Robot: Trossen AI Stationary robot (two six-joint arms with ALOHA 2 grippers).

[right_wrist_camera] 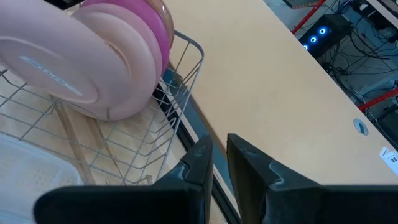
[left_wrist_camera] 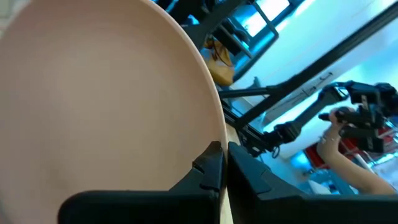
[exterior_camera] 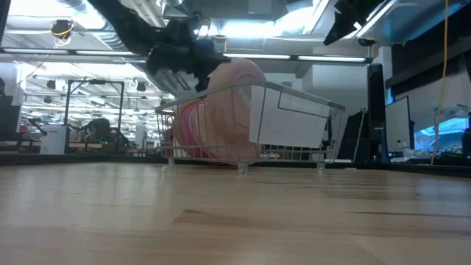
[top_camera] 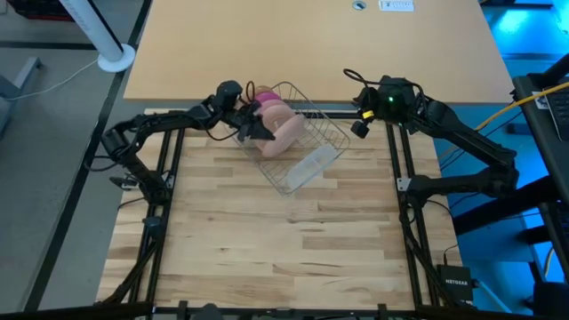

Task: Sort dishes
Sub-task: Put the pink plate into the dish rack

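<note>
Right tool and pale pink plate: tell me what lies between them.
In the high view, only the wire rack wall lies between the right tool and the pale pink plate; the right wrist view shows those rack wires too.

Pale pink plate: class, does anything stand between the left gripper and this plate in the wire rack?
Nothing visible does. The left gripper is already shut on the rim of the pale pink plate, which stands in the wire rack. The right gripper waits beside the rack.

arms: dark, jointed | cables: black | right wrist: green light | fingers: black, angular
</note>
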